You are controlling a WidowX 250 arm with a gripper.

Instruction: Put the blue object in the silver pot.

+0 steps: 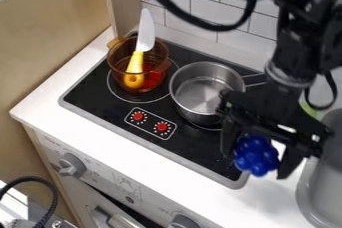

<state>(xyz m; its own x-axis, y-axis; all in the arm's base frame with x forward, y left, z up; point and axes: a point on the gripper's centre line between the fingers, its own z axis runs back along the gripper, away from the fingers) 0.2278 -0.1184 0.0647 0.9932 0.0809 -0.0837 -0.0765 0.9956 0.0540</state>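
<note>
The gripper has its two fingers closed around the blue object, a knobbly cluster like a toy bunch of grapes, held above the front right corner of the stove top, just in front of the silver pot. The pot sits upright, its mouth open and bare inside, its handle running off towards the arm. I judge the cluster to be light, most likely hollow or soft plastic, with a little give and small risk of breaking; the trouble is rather its rounded lumps, which offer the fingers only a few small patches and could let it roll or slip under a careless squeeze. The hold across its middle, one finger to each side, seems the right one — firm and steady, without crushing. What remains is to carry it back over the pot, clear of the near rim, and let go low, since a light, bumpy thing may bounce. The fingers should stay inside the rim as they open, and the arm should keep off the handle — a nudge there could turn the pot. The amber pot with the yellow-handled knife needs no touching.
</note>
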